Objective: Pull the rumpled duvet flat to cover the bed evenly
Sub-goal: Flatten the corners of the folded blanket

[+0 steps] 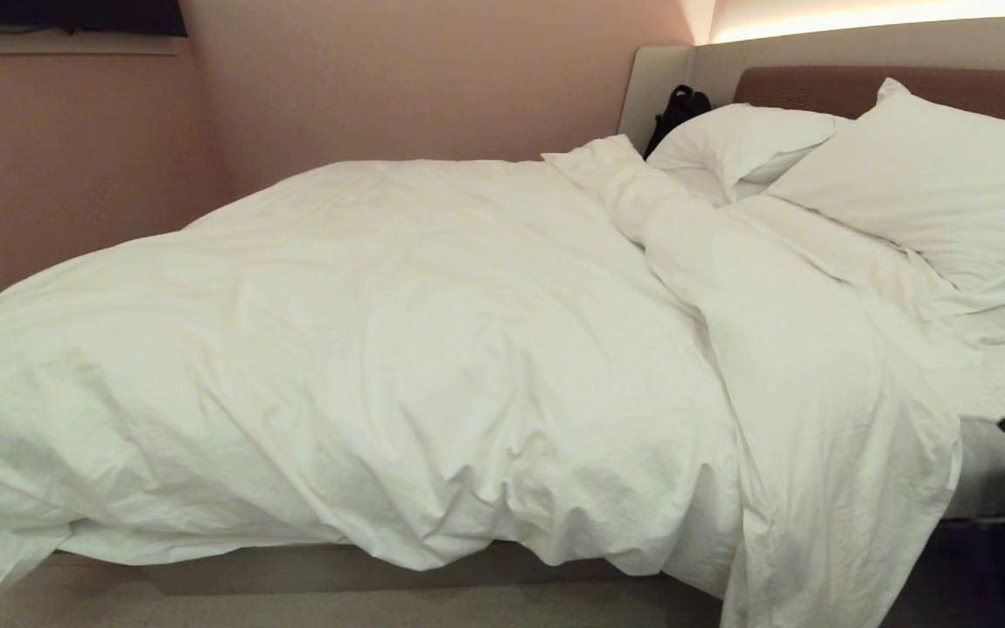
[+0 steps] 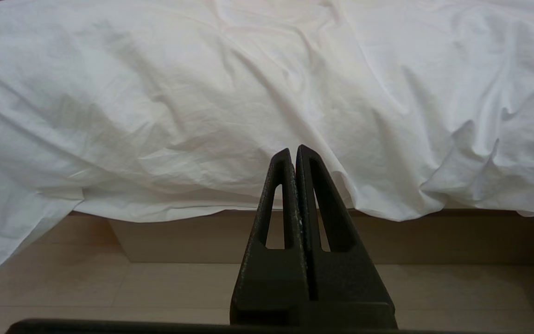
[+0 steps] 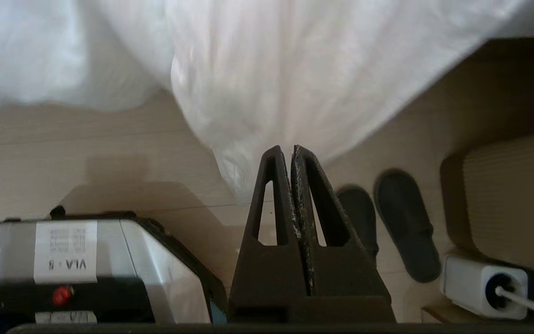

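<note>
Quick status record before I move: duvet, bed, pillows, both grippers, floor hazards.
duvet: thick creased white duvet, bunched, one fold hanging over the near edge toward the floor
bed: low bed with grey-beige base, white sheet bare near pillows
pillows: two plump white pillows at brown headboard
left gripper: shut, empty, facing duvet edge
right gripper: shut, empty, above floor
floor: dark slippers beside hanging fold

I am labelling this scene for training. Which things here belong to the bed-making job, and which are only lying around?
Belong to the job:
duvet, rumpled
bed
left gripper, shut, near the duvet's edge
right gripper, shut

Just lying about:
two pillows
black bag
pair of dark slippers
white power adapter
</note>
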